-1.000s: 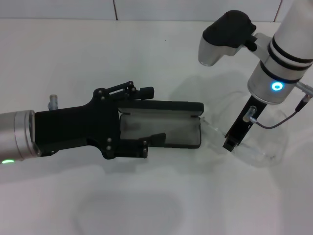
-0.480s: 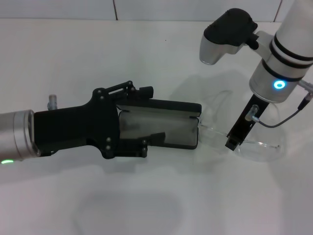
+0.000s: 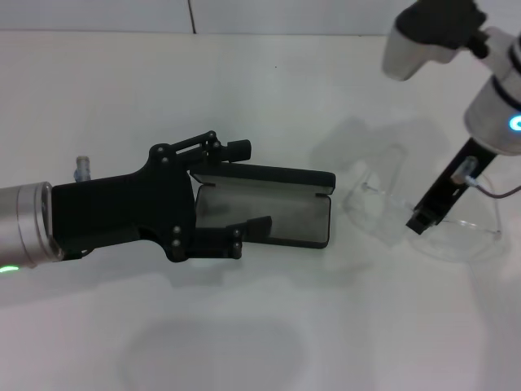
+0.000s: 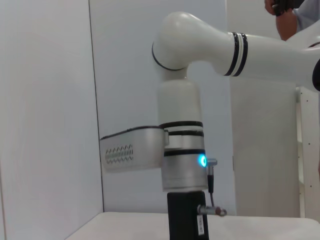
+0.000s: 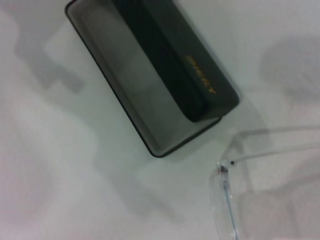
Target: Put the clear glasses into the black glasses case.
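The black glasses case lies open on the white table, grey lining up and lid standing along its far side. In the right wrist view the case shows orange lettering on its lid. My left gripper is open, one finger behind the lid and the other over the tray at the case's left end. The clear glasses are to the right of the case, one arm sticking up. My right gripper is shut on their frame. A hinge of the glasses appears in the right wrist view.
The table runs back to a white wall. The left wrist view shows only my right arm upright over the table and a person behind it. A small plug juts from my left arm.
My right gripper has moved right and slightly up, carrying the clear glasses away from the case's right end. My left gripper and the case have hardly moved.
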Robot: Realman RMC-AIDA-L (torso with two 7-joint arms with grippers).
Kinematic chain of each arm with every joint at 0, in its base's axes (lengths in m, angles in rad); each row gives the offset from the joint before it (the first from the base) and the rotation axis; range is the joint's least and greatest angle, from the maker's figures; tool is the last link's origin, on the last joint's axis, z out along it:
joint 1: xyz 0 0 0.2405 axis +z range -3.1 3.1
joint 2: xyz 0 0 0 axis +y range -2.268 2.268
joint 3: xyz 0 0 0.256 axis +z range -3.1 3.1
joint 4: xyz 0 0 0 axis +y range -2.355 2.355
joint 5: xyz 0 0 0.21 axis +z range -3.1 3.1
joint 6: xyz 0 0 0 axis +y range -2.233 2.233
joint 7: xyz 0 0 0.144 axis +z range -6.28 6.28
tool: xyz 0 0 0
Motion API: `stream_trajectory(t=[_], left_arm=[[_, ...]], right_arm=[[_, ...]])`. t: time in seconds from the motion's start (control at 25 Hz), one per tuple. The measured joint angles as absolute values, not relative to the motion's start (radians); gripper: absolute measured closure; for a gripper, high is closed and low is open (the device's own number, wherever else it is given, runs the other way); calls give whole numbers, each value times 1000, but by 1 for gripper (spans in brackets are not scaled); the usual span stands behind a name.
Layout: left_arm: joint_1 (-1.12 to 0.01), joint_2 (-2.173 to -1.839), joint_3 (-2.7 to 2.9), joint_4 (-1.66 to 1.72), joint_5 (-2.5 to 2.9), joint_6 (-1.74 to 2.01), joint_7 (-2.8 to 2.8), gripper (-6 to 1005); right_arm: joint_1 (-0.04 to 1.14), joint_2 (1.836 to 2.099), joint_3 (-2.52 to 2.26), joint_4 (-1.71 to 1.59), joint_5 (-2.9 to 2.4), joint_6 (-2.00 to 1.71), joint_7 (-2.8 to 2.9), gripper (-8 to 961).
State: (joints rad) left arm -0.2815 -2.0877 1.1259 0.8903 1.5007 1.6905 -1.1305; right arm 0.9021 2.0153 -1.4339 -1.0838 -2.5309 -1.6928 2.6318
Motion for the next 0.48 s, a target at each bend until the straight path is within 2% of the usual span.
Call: stream_trajectory(t=[0.48], left_arm=[[-280,-2088,1121,890,1496,1690,-1130,256]], right_arm=[[799,2016,-1197,-1289,-2467,-1815,2540,852]])
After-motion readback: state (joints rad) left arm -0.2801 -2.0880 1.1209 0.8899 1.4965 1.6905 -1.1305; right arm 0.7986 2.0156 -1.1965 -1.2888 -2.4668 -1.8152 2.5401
